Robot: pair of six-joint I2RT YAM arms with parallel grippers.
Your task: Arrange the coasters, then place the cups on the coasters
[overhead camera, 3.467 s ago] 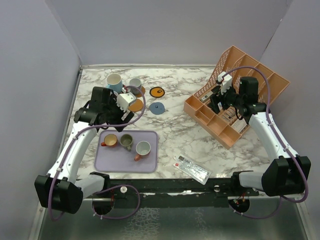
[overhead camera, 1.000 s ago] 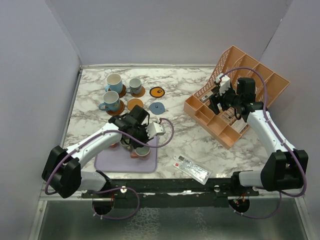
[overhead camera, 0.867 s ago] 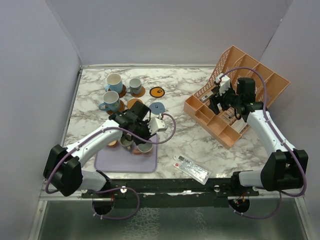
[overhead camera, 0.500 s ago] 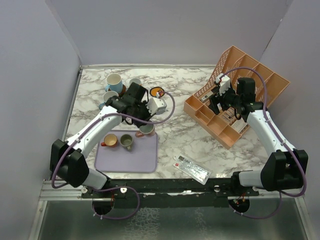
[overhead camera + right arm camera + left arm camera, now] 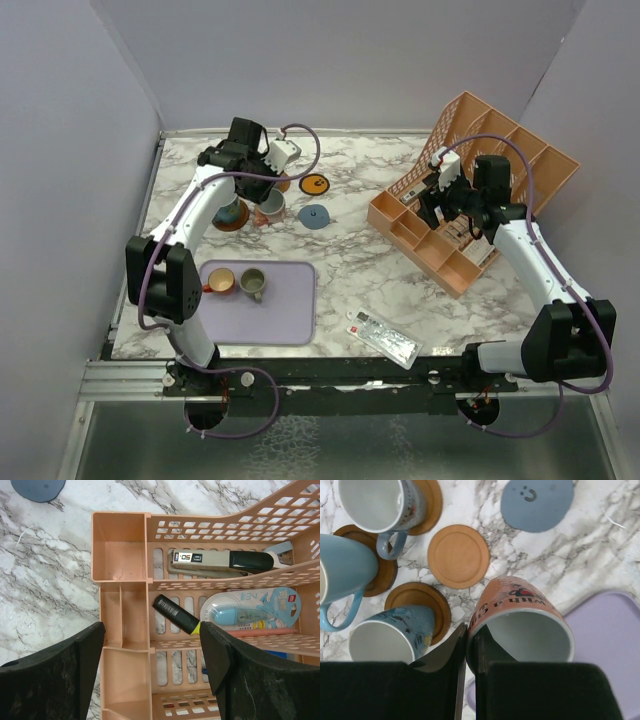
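My left gripper (image 5: 469, 630) is shut on the rim of a salmon-orange cup (image 5: 520, 625) with a white inside, held just short of an empty tan coaster (image 5: 458, 556). From above, the left gripper (image 5: 264, 192) and that cup (image 5: 271, 207) are left of centre, toward the back. Three cups stand on coasters there: a grey-white one (image 5: 372, 502), a light blue one (image 5: 342, 575) and a patterned blue one (image 5: 390, 637). The grey-blue coaster (image 5: 316, 216) and the orange coaster with a black mark (image 5: 316, 184) lie bare. My right gripper (image 5: 151, 627) hangs open over the organiser.
A lavender tray (image 5: 290, 310) near the front left holds an orange cup (image 5: 219, 281) and an olive-green cup (image 5: 253, 284). The orange slotted organiser (image 5: 470, 190) at the right holds a stapler (image 5: 220, 560), a highlighter (image 5: 175, 614) and correction tape. A white packet (image 5: 383, 338) lies by the front edge.
My left arm lifted the salmon-orange cup off the lavender tray and carried it back and left to the coasters. The right arm has not moved.
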